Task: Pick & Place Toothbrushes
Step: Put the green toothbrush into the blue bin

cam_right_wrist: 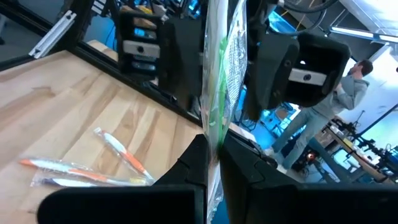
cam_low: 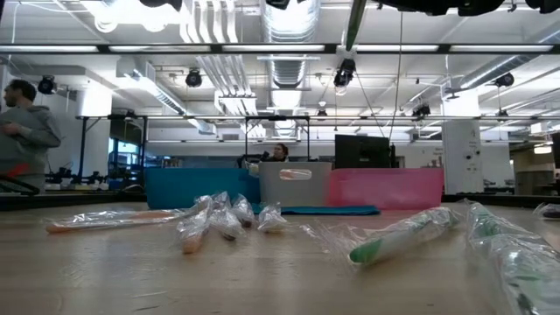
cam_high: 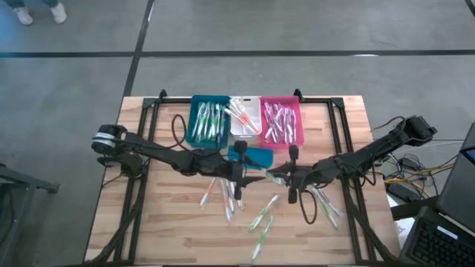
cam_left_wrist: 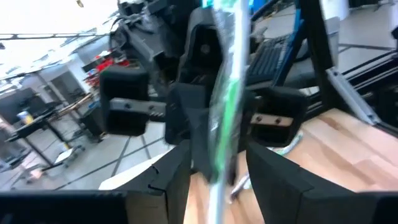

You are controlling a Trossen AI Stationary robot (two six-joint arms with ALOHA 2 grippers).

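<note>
A green-and-white toothbrush in a clear wrapper is held above the table's middle by my right gripper, which is shut on it. My left gripper faces it from the left, open. Its fingers stand on either side of the same toothbrush; I cannot tell whether they touch it. In the high view the two grippers meet in front of the bins. Several more wrapped toothbrushes lie flat on the wood. My right gripper pinches the wrapped toothbrush between its two fingers, on the wrapper near one end. The fingers come level from the table's right and lie across it. The toothbrush is lifted clear of the table, and most of its length sticks out past the fingers to one side.
A teal bin, a white bin and a pink bin stand side by side at the far edge, each with toothbrushes in it. A flat teal lid-like piece lies just in front of them. A person stands beyond the table.
</note>
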